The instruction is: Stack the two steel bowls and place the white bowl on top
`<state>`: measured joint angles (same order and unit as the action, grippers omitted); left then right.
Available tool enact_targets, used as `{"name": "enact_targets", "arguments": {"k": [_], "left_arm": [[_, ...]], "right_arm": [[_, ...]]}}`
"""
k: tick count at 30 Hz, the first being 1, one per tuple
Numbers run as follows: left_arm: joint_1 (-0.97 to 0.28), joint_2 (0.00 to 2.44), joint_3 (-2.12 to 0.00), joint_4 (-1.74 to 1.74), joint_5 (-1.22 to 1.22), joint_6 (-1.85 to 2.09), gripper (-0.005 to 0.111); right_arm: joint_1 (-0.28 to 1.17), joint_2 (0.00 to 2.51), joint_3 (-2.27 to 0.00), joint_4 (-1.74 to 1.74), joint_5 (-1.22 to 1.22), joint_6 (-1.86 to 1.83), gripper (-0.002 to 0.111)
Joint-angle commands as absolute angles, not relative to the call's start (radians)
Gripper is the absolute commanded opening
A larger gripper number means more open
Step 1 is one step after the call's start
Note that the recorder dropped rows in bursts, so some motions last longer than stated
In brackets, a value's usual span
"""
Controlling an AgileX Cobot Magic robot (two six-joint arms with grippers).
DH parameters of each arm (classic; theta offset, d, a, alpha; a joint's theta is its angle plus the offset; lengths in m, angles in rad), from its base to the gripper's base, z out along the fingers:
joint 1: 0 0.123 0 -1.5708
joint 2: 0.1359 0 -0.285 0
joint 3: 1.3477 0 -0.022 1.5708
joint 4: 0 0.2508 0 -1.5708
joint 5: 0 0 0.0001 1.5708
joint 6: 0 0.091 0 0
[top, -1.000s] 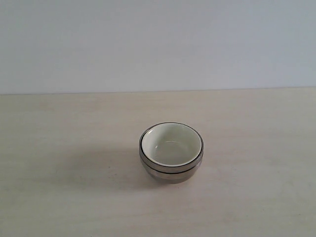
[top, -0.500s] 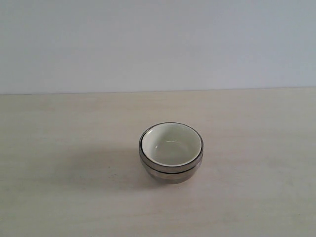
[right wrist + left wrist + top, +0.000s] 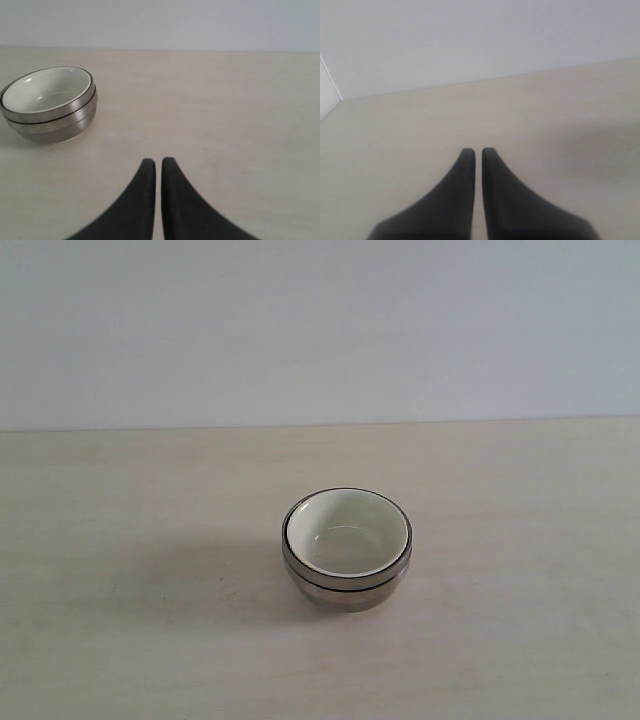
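The two steel bowls (image 3: pixel 345 585) stand nested in one stack in the middle of the table, their rims parted by a thin dark line. The white bowl (image 3: pixel 347 532) sits inside the upper one, upright. The right wrist view shows the same stack, steel bowls (image 3: pixel 55 122) with the white bowl (image 3: pixel 46 90) in them, some way from my right gripper (image 3: pixel 155 161), which is shut and holds nothing. My left gripper (image 3: pixel 475 150) is shut over bare table, with no bowl in its view. Neither gripper appears in the exterior view.
A pale wooden table (image 3: pixel 120 640) runs back to a plain white wall (image 3: pixel 320 330). A table edge or corner (image 3: pixel 332 107) shows in the left wrist view.
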<state>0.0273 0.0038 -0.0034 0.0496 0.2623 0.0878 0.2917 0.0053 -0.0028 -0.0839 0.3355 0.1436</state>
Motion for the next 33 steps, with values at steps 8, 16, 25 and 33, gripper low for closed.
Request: {"name": "enact_targets", "arguments": {"k": [8,16,25,33], "left_arm": [[0.030,0.000,0.000,0.041,0.254,0.078,0.004],[0.030,0.000,0.000,0.041,0.254,0.078,0.004],[0.030,0.000,0.000,0.041,0.254,0.078,0.004],[0.030,0.000,0.000,0.041,0.254,0.078,0.004]], "right_arm": [[0.288,0.000,0.000,-0.092,0.353,0.148,0.001],[0.206,0.000,0.000,-0.092,0.357,0.175,0.001],[0.191,0.000,0.000,-0.092,0.357,0.170,0.001],[0.191,0.000,0.000,-0.092,0.357,0.148,0.001]]}}
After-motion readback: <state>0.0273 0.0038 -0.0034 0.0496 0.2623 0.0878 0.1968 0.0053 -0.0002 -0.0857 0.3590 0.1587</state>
